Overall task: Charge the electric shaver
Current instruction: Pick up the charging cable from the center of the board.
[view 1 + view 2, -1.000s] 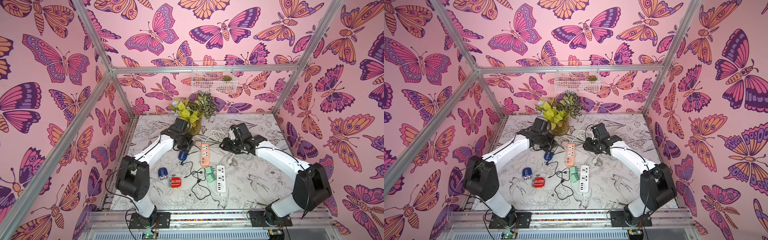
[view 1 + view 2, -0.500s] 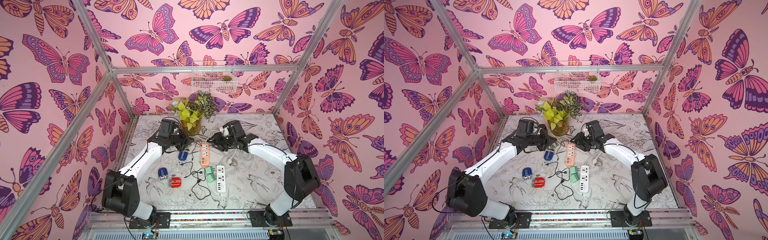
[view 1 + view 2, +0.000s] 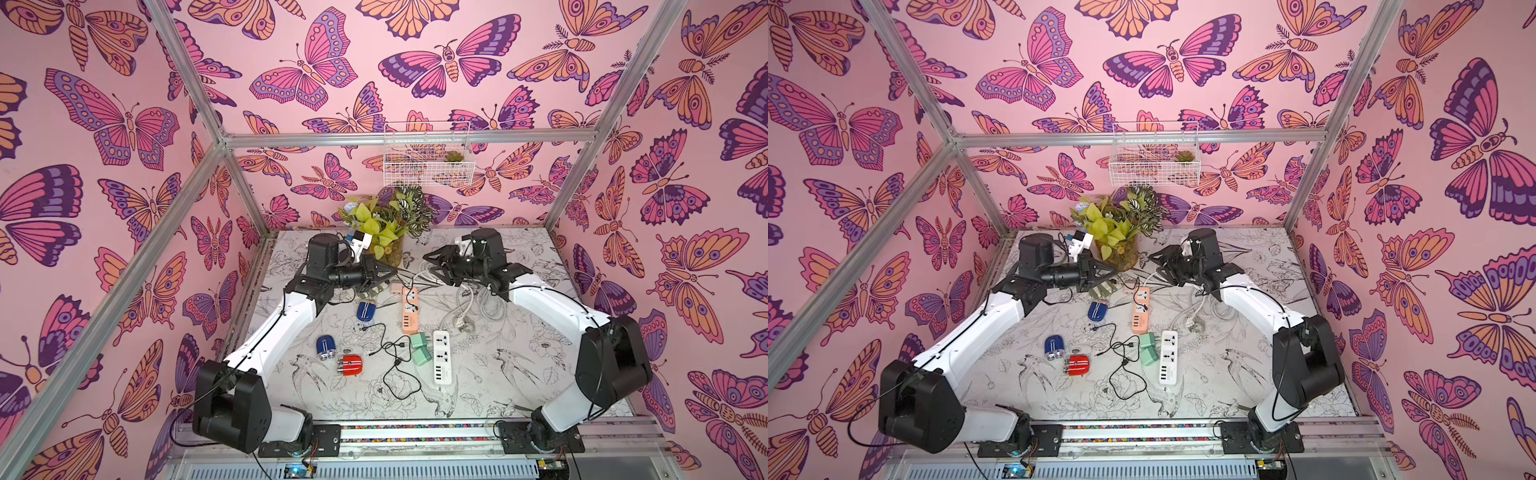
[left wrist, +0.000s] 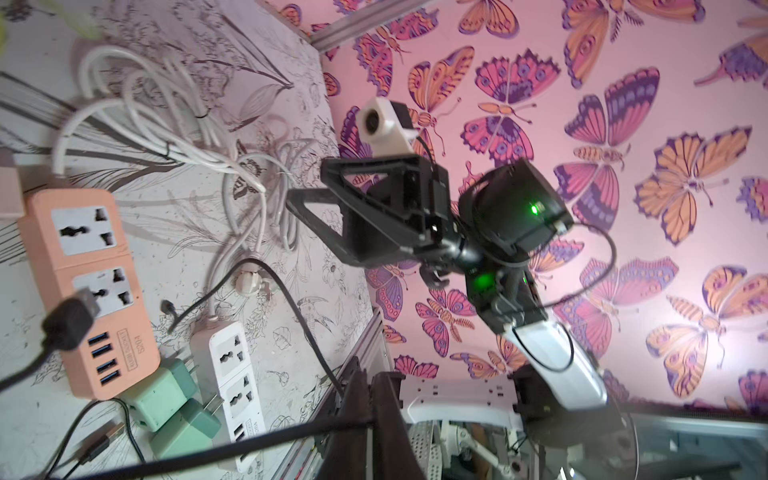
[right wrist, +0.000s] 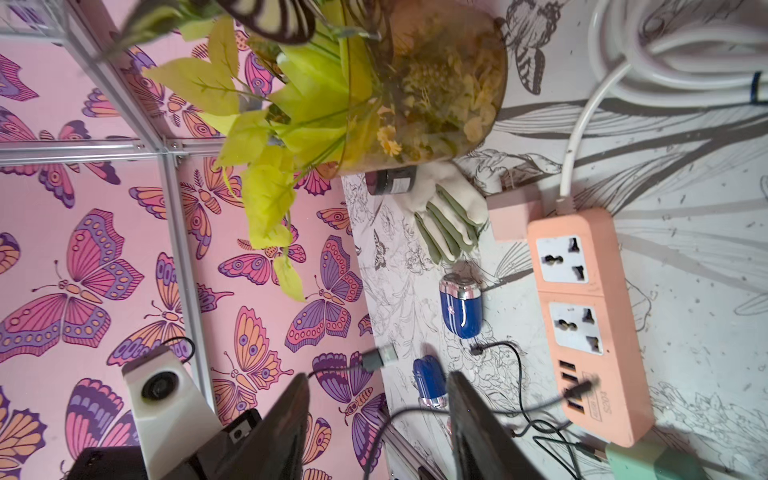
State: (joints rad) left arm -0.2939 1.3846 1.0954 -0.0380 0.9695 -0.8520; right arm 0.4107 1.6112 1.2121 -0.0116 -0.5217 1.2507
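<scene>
Line-drawn floral tabletop [image 3: 519, 374] enclosed by pink butterfly-patterned walls [image 3: 374, 104].

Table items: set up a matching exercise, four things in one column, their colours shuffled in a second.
Things:
1 power strip nearer the plant (plant)
2 other power strip
3 plug adapters
4 USB cable

Colours:
a black
b orange
c green
d white

Pairs: 1-b, 2-d, 3-c, 4-a

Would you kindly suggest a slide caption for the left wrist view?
Left gripper shut on the black USB cable, plug dangling near the orange power strip, right gripper open opposite.
</scene>
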